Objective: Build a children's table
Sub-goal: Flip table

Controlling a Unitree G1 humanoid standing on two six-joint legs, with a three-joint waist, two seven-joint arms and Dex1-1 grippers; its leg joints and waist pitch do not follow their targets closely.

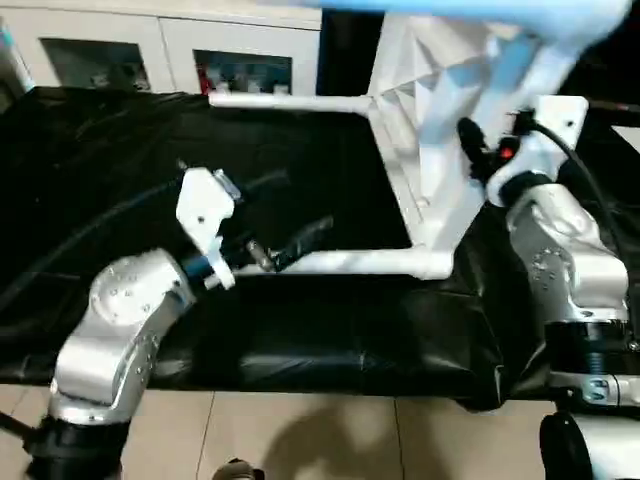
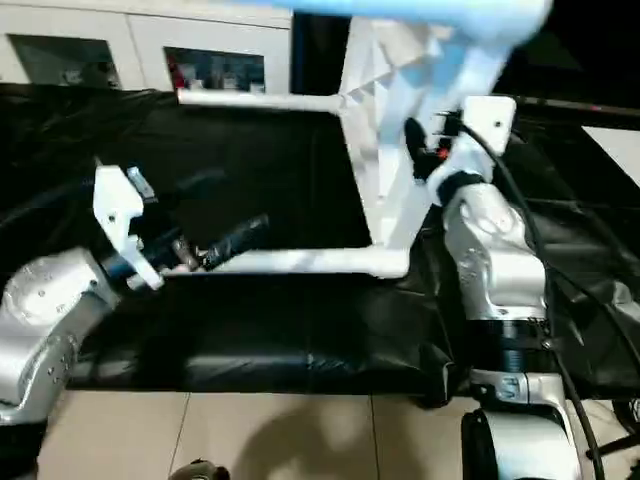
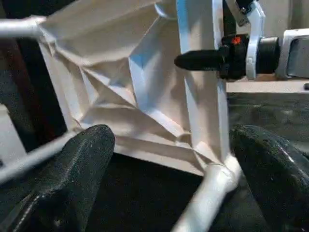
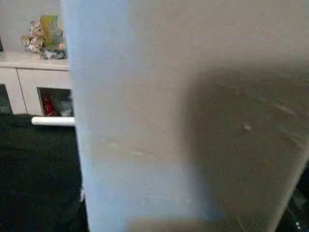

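White plastic children's table [image 1: 425, 150] stands on its side on black-covered work table [image 1: 120, 150], ribbed underside facing left, legs pointing left.
Right gripper [image 1: 470, 150] at top's rim; grip cannot be told.
Left gripper [image 1: 295, 245], fingers wide, beside near white tapered tube leg [image 1: 360, 263].
Step likely: seating leg.
Next: close on leg, push toward corner socket.

My head pair looks forward-down over forearms. Left wrist camera faces ribbed table top [image 3: 159, 96] beyond left gripper [image 3: 169, 159], near. Right wrist camera close to it.
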